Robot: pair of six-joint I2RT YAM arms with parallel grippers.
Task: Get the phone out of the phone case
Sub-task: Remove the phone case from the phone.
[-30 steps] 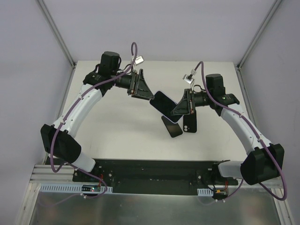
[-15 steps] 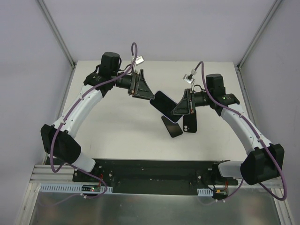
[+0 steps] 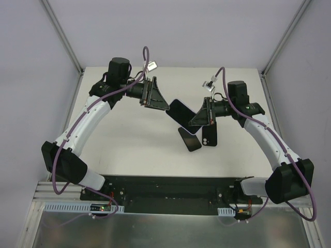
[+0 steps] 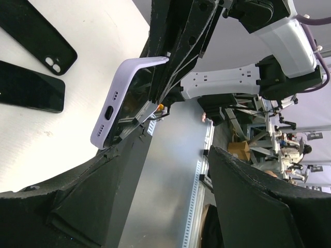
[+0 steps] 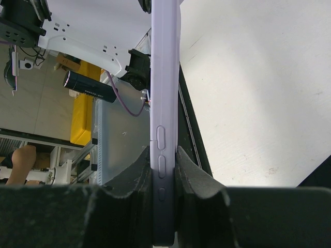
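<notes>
Lilac rubbery phone case (image 3: 181, 114), phone apparently still inside, is held tilted in the air over mid-table; barely any change.
Right gripper (image 5: 164, 170) stays clamped across its thickness. Left gripper (image 3: 166, 107) waits open-jawed just beside the far-left end, and only that arm's elbow swung left, so no peel yet. Black bare phone (image 3: 189, 138) and black empty case (image 3: 209, 135) lie underneath.

Lighting: even, diffuse, from above; faint soft shadows on the surface (image 3: 129, 139). Top view sharp. Wrist views: right end effector (image 5: 164, 155) dark, slightly blurred; edges stretched.
</notes>
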